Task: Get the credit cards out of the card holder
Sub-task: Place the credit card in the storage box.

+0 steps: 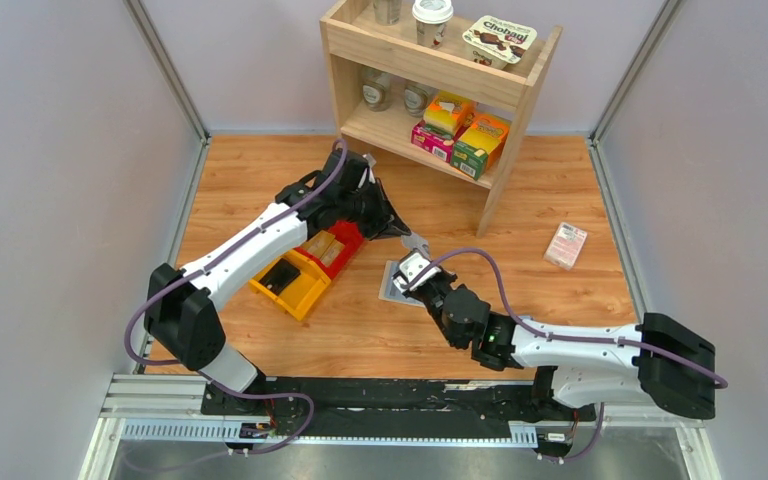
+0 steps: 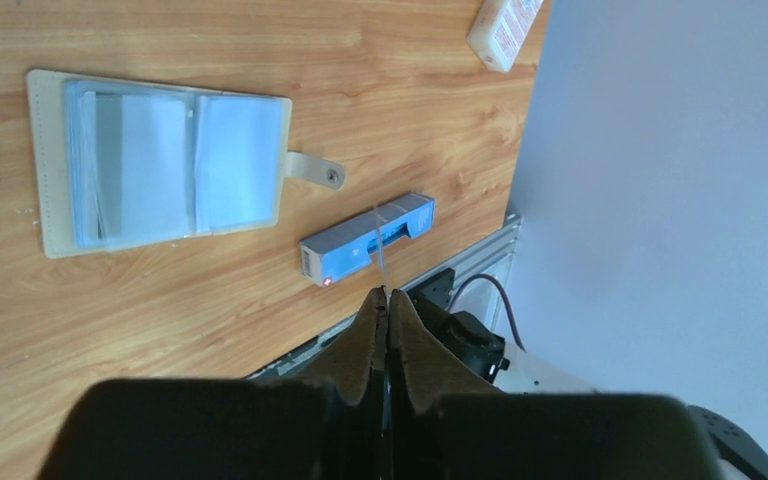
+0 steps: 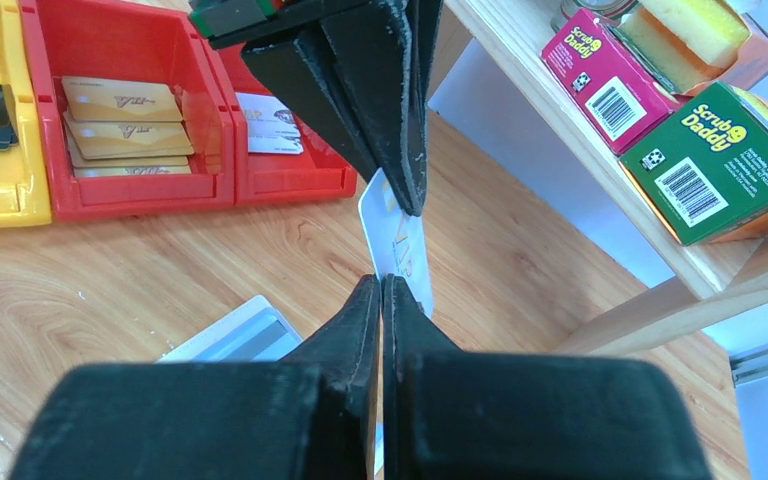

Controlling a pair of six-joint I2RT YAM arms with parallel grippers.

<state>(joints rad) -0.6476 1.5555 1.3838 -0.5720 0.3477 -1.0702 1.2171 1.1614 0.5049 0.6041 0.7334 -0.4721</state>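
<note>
Card holder (image 2: 48, 170) lies flat and open on the table (image 1: 560, 320) in front of the shelf (image 1: 410, 60), blue lining up. Its long axis runs left to right and its strap tab points right. It sits below both grippers. The left gripper (image 3: 407, 195) and right gripper (image 3: 380, 287) are each pinched onto one white card (image 3: 400, 245) above it.
</note>
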